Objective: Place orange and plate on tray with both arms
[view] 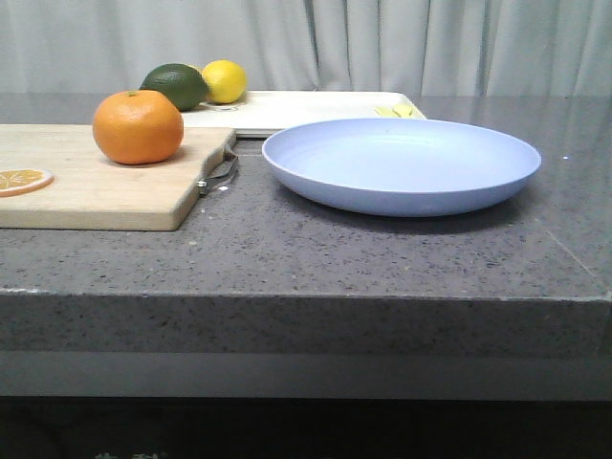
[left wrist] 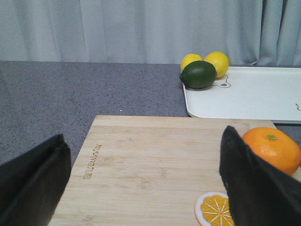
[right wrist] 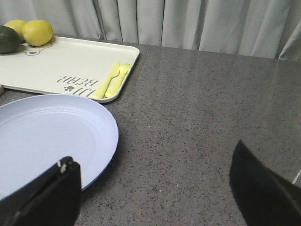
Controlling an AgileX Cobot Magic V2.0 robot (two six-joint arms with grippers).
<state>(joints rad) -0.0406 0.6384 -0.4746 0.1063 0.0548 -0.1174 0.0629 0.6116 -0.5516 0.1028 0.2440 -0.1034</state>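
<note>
The orange [view: 138, 126] sits on a wooden cutting board [view: 86, 182] at the left; it also shows in the left wrist view [left wrist: 273, 148]. The lavender-blue plate [view: 402, 164] lies on the counter right of the board, and shows in the right wrist view [right wrist: 42, 136]. The cream-white tray [view: 306, 110] lies behind them; it shows in both wrist views [left wrist: 249, 96] [right wrist: 66, 66]. My left gripper [left wrist: 143, 179] is open and empty over the board, the orange beside one finger. My right gripper [right wrist: 157, 188] is open and empty over the counter beside the plate's rim. Neither gripper shows in the front view.
A dark green lime [view: 176, 86] and yellow lemons [view: 224, 80] sit at the tray's far left end. Yellow plastic cutlery [right wrist: 112, 79] lies on the tray. A flat orange slice [view: 21, 180] lies on the board. A metal ring [view: 220, 174] hangs at the board's edge.
</note>
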